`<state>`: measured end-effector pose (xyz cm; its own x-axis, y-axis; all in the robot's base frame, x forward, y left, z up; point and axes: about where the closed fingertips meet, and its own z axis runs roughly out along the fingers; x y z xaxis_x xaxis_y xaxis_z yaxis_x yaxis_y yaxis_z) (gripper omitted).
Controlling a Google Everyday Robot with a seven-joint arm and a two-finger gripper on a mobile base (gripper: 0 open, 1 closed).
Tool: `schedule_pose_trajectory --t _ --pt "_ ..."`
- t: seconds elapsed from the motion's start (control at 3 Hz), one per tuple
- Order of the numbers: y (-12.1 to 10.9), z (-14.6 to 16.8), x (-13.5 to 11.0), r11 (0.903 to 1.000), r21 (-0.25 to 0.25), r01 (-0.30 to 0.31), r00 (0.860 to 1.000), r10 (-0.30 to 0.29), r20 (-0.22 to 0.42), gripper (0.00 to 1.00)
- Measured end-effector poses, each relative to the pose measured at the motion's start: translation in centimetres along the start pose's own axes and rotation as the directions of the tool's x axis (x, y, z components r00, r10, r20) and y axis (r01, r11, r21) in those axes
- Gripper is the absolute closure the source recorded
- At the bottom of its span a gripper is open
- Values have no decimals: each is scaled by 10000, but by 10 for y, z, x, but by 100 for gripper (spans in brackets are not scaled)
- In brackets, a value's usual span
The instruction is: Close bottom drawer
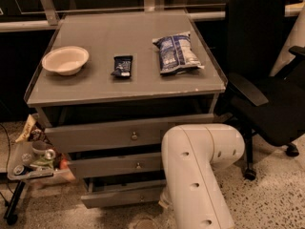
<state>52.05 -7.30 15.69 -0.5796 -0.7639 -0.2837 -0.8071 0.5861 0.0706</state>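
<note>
- Camera view – a grey cabinet (128, 82) with three drawers stands in the middle, seen from above and in front.
- On its flat top lie three things in a row, well apart from each other: a pale bowl (65, 60) at the left, a small dark snack bar (122, 66) in the middle, and a blue and white snack bag (176, 53) at the right.
- The top drawer (95, 136) and the middle drawer (109, 166) each have a small round metal knob on the front.
- The bottom drawer (119, 196) is the lowest one, with a plain grey front and no knob. It stands partly pulled out: its front sits forward of the drawer above, and a dark gap shows between the two.
- The white robot arm (200, 175) fills the lower right part. It bends like an elbow in front of the right ends of the middle and bottom drawers and covers them.
- Only a fingertip of the gripper shows – the arm hides the rest, low down near the right end of the bottom drawer. It is partly open, but I cannot tell if it holds anything.
- At the right of the cabinet stands a black office chair (267, 80) on a speckled floor (281, 199).
- At the left, beside the drawers, a small tray (28, 173) on a stand carries mixed small items.
</note>
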Motion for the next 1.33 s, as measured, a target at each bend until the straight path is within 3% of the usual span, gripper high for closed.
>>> schedule_pose_trajectory --t 0.33,0.67,1.0,1.33 --pt "0 0 0 10000 0 0 10000 0 0 12" --pt "0 0 0 10000 -1 0 10000 0 0 0" --pt "0 0 0 10000 -1 0 10000 0 -1 0" --pt "0 0 0 10000 -2 0 10000 0 -1 19"
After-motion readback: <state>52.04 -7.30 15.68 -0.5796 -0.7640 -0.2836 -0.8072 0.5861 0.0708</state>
